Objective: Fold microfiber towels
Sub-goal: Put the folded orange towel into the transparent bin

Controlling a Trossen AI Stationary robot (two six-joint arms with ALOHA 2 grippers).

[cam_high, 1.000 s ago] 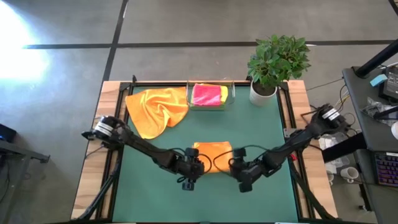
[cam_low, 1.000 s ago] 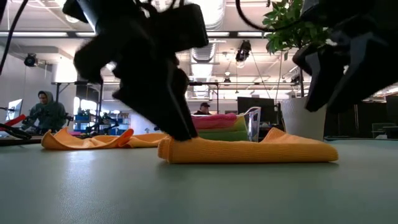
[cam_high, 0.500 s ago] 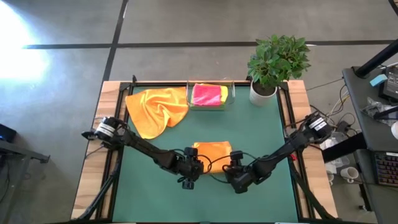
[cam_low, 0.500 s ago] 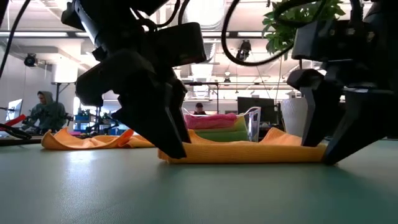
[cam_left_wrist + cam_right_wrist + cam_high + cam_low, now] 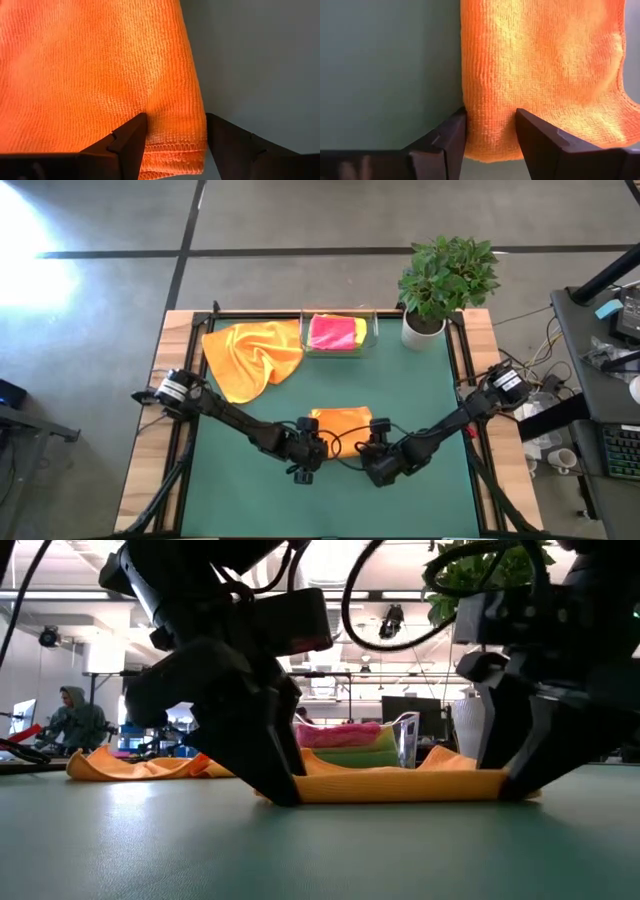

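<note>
A folded orange microfiber towel (image 5: 342,420) lies flat on the green mat (image 5: 420,390). My left gripper (image 5: 306,446) is open at its near-left corner, one finger over the cloth and one beside its edge (image 5: 175,135). My right gripper (image 5: 379,448) is open in the same way at the near-right corner (image 5: 490,135). In the low view both gripper tips, left (image 5: 282,790) and right (image 5: 510,785), are down at the level of the towel (image 5: 400,783). A second orange towel (image 5: 250,355) lies crumpled at the far left. My left gripper slants down from the table's near left. One fingertip (image 5: 131,134) is down on the towel's top layer at the near-left corner, by the stitched hem (image 5: 175,150); the other (image 5: 225,136) is on the mat beside the edge. The towel lies flat. My right gripper slants down from the table's near right. One fingertip (image 5: 532,131) is down on the towel's top near the near-right corner (image 5: 487,145); the other (image 5: 447,134) stands on the mat against the cloth's near edge. The towel lies flat.
A clear tray (image 5: 370,340) at the far edge holds folded pink and yellow towels (image 5: 336,332). A potted plant (image 5: 445,280) stands at the far right. Bare mat lies near and to both sides of the folded towel.
Both grippers have come down onto the folded towel's near corners. The right one has also gone toward the table's left and tipped more steeply downward. The towel has stayed where it was.
</note>
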